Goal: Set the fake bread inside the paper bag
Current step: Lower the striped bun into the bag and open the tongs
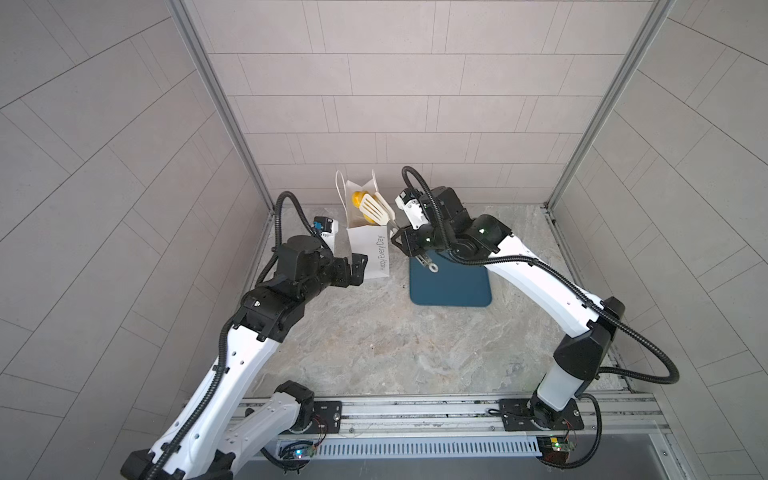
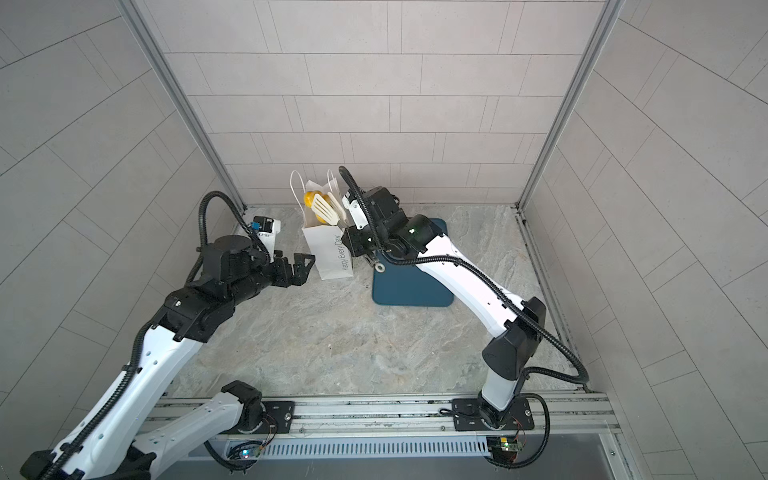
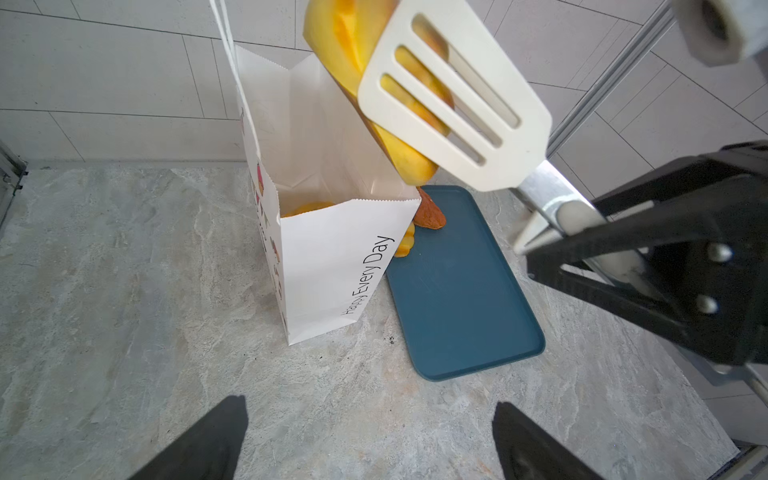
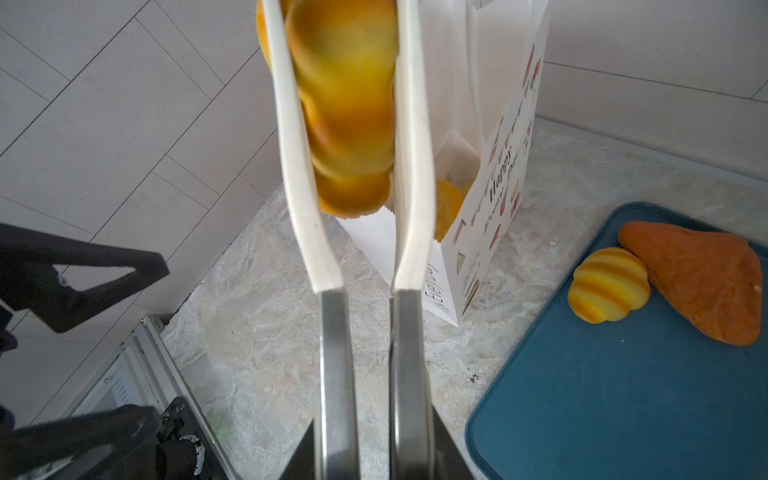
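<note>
Starting on my left: my left end effector (image 2: 303, 268) hangs low over the desk (image 1: 374, 340) with its jaws wide apart and nothing in them, just beside the paper bag (image 3: 332, 257) but not touching it. The bag stands upright with its mouth open, and there's at least one yellow pastry (image 3: 309, 206) down inside. Right above the mouth, the tongs (image 3: 453, 112) pinch a striped yellow roll (image 4: 345, 104) between their two white slotted blades, tilted down toward the opening. My right end effector (image 4: 374, 461) is clamped on the tongs' metal handles, squeezing them together. Further right, the teal tray (image 4: 602, 395) lies flat on the desk next to the bag. Two pieces sit at its corner nearest the bag, touching each other: a small striped bun (image 4: 609, 284) and an orange-brown triangle (image 4: 698, 278).
</note>
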`<state>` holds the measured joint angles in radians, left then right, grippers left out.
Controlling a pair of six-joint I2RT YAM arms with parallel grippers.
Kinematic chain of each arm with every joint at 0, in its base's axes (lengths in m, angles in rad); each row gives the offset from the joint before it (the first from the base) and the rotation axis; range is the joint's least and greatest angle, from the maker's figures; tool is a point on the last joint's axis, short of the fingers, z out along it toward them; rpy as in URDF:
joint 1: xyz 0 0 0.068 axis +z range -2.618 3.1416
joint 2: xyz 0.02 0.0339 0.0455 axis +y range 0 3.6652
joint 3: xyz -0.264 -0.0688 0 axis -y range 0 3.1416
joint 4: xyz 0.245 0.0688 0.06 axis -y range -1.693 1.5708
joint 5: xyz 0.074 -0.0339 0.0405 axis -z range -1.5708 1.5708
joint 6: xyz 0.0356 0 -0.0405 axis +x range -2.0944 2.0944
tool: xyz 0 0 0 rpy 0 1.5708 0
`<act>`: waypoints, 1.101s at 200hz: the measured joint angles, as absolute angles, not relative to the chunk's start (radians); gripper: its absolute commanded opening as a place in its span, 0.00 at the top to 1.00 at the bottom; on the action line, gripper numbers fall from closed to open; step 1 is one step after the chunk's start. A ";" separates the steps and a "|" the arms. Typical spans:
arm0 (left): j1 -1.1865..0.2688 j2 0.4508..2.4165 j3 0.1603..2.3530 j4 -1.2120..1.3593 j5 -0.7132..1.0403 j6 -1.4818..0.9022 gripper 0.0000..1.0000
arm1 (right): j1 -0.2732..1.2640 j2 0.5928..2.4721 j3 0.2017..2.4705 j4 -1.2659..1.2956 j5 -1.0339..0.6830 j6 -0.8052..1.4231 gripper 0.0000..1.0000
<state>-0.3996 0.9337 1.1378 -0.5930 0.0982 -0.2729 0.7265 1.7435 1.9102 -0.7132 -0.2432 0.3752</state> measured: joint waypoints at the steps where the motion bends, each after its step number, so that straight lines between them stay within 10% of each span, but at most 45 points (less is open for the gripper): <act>1: -0.400 0.933 1.138 -0.593 0.099 -0.273 0.00 | 0.727 1.747 1.914 -0.714 -0.242 0.376 0.69; 220: -0.343 0.943 1.117 -0.569 0.170 -0.292 0.00 | 0.720 1.986 2.228 -0.908 -0.133 0.342 0.46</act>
